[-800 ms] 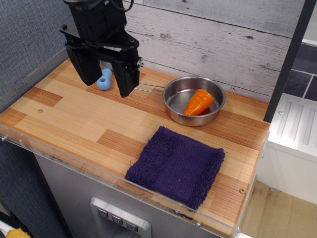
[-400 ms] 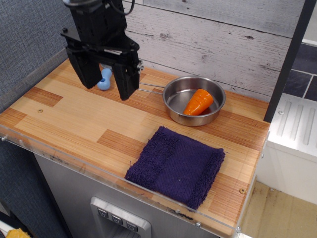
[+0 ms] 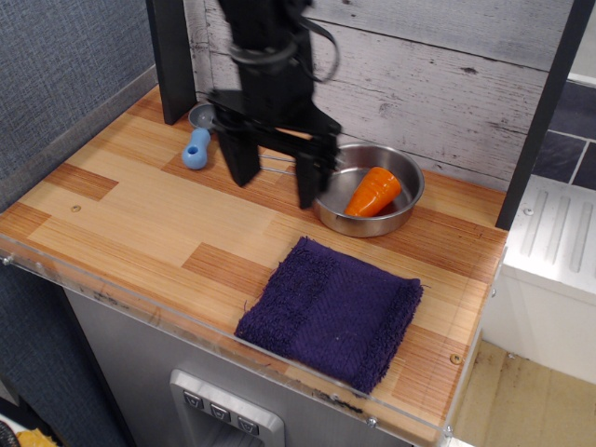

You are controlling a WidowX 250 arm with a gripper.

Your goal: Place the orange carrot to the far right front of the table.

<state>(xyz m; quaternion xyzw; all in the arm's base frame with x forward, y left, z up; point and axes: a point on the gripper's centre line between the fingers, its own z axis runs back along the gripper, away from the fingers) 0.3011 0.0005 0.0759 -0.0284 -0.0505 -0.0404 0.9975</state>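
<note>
At the left rear of the table (image 3: pixel 140 219), the light blue scoop (image 3: pixel 196 149) lies beside a dark post, no part of my errand. Next along, my claw (image 3: pixel 277 191) hangs above the planks with its two dark fingers spread wide and nothing between them, the right finger (image 3: pixel 310 182) standing just over the near-left rim of the steel pan (image 3: pixel 400 209). I judge this to be the approach: the pick-up has not begun.

To the right of my claw, the orange carrot (image 3: pixel 373 190) rests inside the pan, slanted, its thick end up toward the far rim and its tip pointing down toward the pan floor. It lies just beside my right finger, a little farther right and back, with no contact.

The next move, as I read it, calls for shifting right until the fingers straddle the carrot across its narrow width, then dropping inside the pan wall without clipping the rim. In front, the dark purple towel (image 3: pixel 331 312) covers much of the right front; the bare strip of wood past its right edge looks like the destination.
</note>
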